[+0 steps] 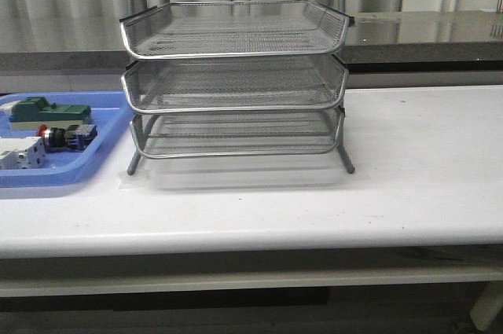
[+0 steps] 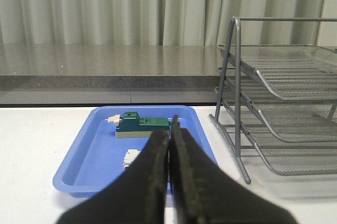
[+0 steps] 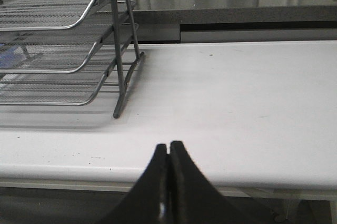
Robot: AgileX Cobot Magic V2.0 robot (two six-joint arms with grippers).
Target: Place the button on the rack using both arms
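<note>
Button (image 1: 67, 136) lies on its side in the blue tray (image 1: 75, 170), red cap toward the white switch (image 1: 21, 153), green block (image 1: 49, 111) just behind it. Tray sits just left of the rack (image 1: 234, 82), 3 wire tiers, all bare. Left gripper (image 2: 169, 134) pressed together, holding nothing, short of the tray. Right gripper (image 3: 168, 150) pressed together short of the bare table (image 1: 424, 177) right of the rack.

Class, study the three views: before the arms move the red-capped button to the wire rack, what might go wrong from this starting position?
1. The button lies packed between the green block and white switch in the blue tray; fingers may well nudge neighbours.
2. The left gripper is shut and must open first.
3. The rack tiers sit close together, so entry might clip a rim.
</note>
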